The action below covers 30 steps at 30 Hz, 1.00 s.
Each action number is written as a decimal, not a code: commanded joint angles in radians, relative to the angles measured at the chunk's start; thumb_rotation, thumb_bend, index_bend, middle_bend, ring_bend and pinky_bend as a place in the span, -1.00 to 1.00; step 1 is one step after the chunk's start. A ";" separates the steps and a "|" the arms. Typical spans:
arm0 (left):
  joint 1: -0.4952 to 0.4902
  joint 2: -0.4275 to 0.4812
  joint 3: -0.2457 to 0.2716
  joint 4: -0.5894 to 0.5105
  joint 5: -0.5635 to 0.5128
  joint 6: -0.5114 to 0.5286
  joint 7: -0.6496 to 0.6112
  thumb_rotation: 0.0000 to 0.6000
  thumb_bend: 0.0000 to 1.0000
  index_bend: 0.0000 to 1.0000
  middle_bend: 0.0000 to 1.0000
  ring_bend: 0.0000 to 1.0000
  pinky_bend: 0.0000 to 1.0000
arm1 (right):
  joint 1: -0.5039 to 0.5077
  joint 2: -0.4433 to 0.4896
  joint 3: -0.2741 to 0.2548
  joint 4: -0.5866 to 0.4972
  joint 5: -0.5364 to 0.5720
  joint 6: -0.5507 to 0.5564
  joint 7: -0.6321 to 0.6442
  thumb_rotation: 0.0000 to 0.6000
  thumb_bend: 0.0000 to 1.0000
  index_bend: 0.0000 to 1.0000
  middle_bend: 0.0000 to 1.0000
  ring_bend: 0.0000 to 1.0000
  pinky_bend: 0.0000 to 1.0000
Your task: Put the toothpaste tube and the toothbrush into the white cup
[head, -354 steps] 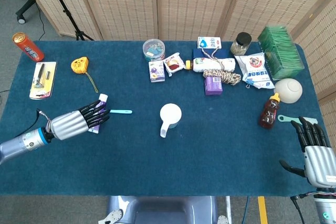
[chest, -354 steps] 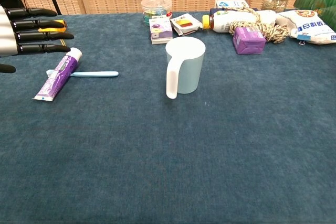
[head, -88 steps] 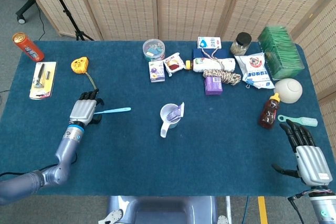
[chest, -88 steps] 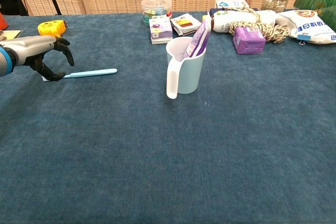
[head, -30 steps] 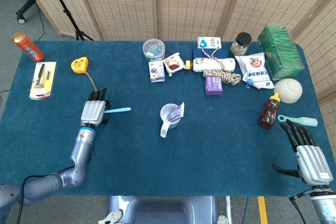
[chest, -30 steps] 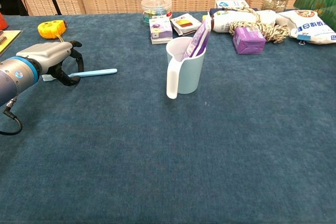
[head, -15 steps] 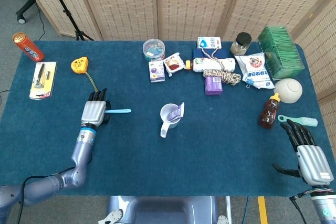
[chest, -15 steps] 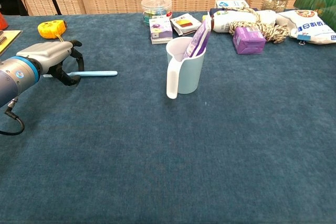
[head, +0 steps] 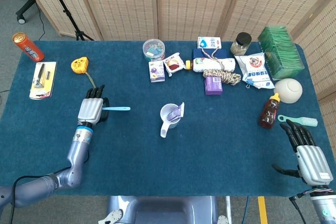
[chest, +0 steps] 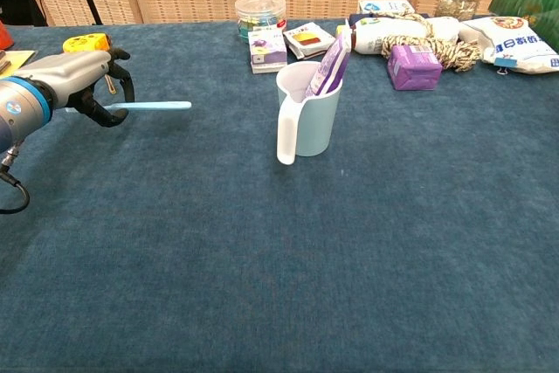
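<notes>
Head view: left hand [head: 91, 109] grips the toothbrush [head: 116, 108], fingers closed around its left end, handle pointing right toward the white cup [head: 170, 116]. Toothpaste tube [head: 176, 112] stands inside the cup, mid-desk [head: 220, 145]. Right hand [head: 310, 156] rests near right, fingers spread, empty.

Chest view: fingers [chest: 112, 86] curl over the brush's left end; brush appears lifted off the desk.

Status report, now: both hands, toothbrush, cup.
Left hand holds toothbrush, lifted off table. Right hand open, idle. Toothpaste already in cup. Path to cup clear.
</notes>
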 commanded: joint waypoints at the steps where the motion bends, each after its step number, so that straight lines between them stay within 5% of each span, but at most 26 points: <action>1: 0.008 0.022 0.000 -0.025 0.036 0.026 -0.017 1.00 -0.12 0.13 -1.00 -1.00 -1.00 | 0.000 0.000 0.000 0.000 0.001 0.000 0.000 1.00 -1.00 -1.00 -1.00 -1.00 -1.00; 18: 0.004 0.074 0.045 -0.076 0.353 0.271 0.080 1.00 -0.11 0.13 -1.00 -1.00 -1.00 | -0.001 0.002 -0.003 -0.005 -0.006 0.003 0.002 1.00 -1.00 -1.00 -1.00 -1.00 -1.00; 30: -0.112 0.071 0.074 -0.006 0.662 0.374 0.253 1.00 -0.12 0.13 -1.00 -1.00 -1.00 | -0.001 0.008 0.000 -0.001 0.000 0.003 0.018 1.00 -1.00 -1.00 -1.00 -1.00 -1.00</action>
